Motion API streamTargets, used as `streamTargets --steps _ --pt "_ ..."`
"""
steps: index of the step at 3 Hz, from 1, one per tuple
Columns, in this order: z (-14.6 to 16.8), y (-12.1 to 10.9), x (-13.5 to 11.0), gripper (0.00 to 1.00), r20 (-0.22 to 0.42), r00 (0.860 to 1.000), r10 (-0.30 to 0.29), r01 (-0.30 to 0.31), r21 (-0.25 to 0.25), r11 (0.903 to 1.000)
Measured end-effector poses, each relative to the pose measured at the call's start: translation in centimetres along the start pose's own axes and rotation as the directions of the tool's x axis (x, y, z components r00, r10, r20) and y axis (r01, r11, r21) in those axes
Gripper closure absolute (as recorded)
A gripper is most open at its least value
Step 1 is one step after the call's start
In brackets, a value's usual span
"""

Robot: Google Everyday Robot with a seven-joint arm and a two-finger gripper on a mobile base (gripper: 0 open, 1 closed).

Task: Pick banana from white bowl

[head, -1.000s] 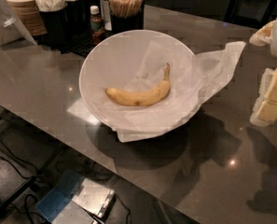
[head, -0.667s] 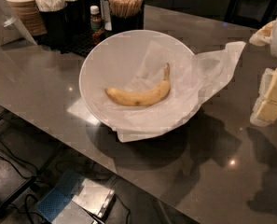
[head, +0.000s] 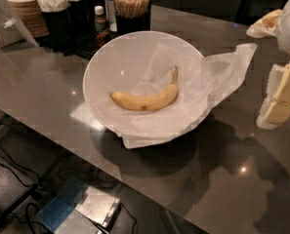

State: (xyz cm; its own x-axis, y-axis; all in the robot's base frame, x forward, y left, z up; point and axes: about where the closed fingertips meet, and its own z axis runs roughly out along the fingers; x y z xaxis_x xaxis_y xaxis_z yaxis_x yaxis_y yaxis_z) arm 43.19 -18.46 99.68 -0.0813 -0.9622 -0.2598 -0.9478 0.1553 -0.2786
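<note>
Camera view: the gripper has moved over the last second, so we judge the reach has begun.
The gripper (head: 281, 99) hangs at the frame's right edge above the dark counter (head: 42, 99), a little off from where it was; it is wide open. The banana (head: 147, 99) lies unmoved on the crinkled paper (head: 227, 67) in the white bowl (head: 105, 65). It is well apart from the gripper, beyond the paper flap nearest it. The banana is untouched, so the whole pick is still ahead of us.

Matt white bowl (head: 110, 67) lined with crinkled paper (head: 227, 67) on a glossy counter (head: 42, 101); pale plastic gripper (head: 281, 99) at the view's right edge
</note>
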Motion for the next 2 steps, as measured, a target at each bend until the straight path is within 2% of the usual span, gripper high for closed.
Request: streamTargets --steps 1,2 --pt "-0.7 1.1 -4.0 0.00 0.038 0.989 -0.146 0.146 -0.016 0.9891" --pt "-0.7 1.6 -7.1 0.00 0.097 0.962 -0.256 0.262 -0.051 0.9639"
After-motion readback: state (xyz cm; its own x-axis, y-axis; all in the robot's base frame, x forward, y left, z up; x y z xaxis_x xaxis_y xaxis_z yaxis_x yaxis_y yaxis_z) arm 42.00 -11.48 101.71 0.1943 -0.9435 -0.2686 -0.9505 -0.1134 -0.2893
